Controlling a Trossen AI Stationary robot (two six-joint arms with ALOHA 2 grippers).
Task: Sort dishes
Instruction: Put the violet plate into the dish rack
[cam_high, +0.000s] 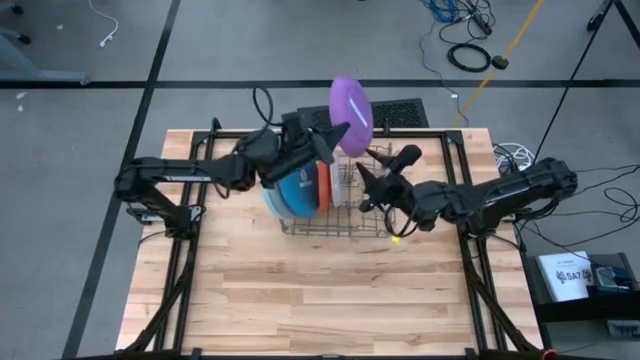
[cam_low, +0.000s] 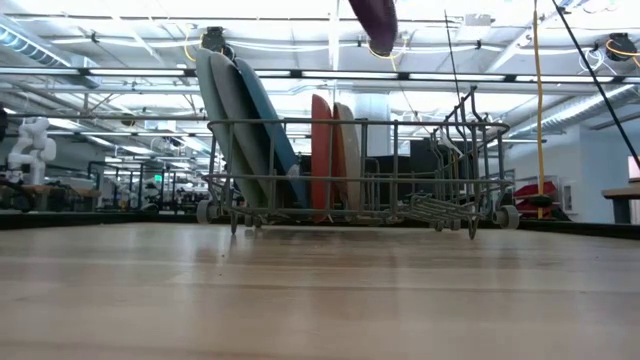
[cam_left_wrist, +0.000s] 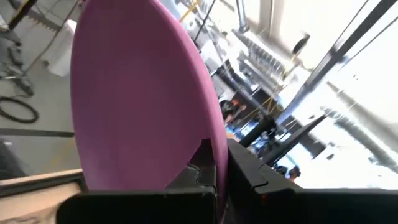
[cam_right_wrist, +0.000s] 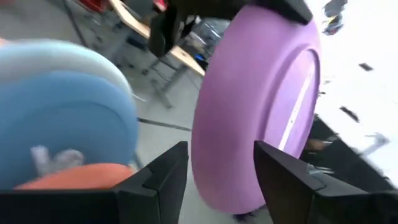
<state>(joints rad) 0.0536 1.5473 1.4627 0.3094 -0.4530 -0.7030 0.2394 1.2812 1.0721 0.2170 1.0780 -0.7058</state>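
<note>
We already have the large pale grey and blue plates (cam_low: 232, 120) and the orange plate (cam_low: 320, 150) and off-white plate (cam_low: 349, 150) standing in the rack (cam_high: 335, 222) on the counter (cam_high: 320, 290). We pinch the purple plate (cam_high: 351, 114) in our left tool (cam_high: 330, 133) above the rack; our right tool (cam_right_wrist: 214, 171) stands wide around its rim. Only slotting it remains, we judge.

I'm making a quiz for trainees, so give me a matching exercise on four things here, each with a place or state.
1 purple plate
2 orange plate
3 left gripper
4 right gripper

A open beside the purple plate
B upright in the dish rack
C held up above the rack
D shut on the plate's rim

Pairs: 1-C, 2-B, 3-D, 4-A
</note>
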